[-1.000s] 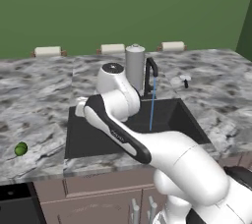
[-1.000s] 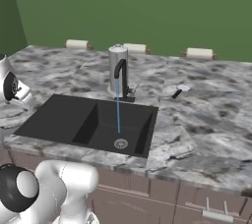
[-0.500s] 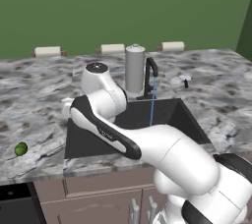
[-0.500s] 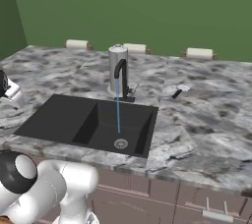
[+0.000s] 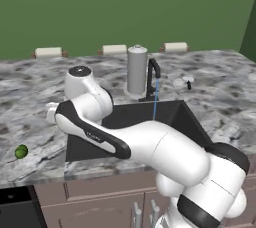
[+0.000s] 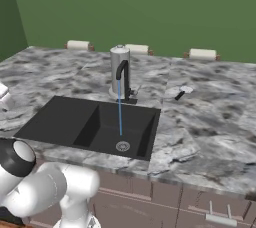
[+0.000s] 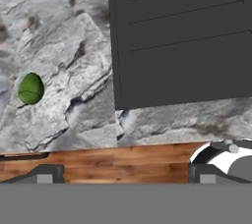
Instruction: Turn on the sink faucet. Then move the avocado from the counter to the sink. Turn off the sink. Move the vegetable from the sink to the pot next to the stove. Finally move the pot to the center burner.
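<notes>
Faucet: sink faucet (image 6: pixel 122 74) is running; I see a thin blue stream falling to the drain (image 6: pixel 122 146), so the first step looks done.
Step in hand: going for the avocado (image 5: pixel 21 151), as I judge it; the arm is swung out over the left part of the worktop (image 5: pixel 30 102).
Avocado: lies on the worktop near the front edge, well left of the sink (image 5: pixel 130 117) and apart from it. In the hand view it sits at the left (image 7: pixel 30 88), untouched.
Jaws: wide open and empty, only the fingertips (image 7: pixel 44 174) peeking in at the bottom of the hand view; I can't make out the hand itself in the base views, probably hidden behind the arm.
Next move: I'd need to shift the hand sideways until the avocado sits between the jaws, then descend and close. It is small and round, so it may roll if nudged off-centre.
Remaining: avocado to sink, tap off, pot steps.
</notes>
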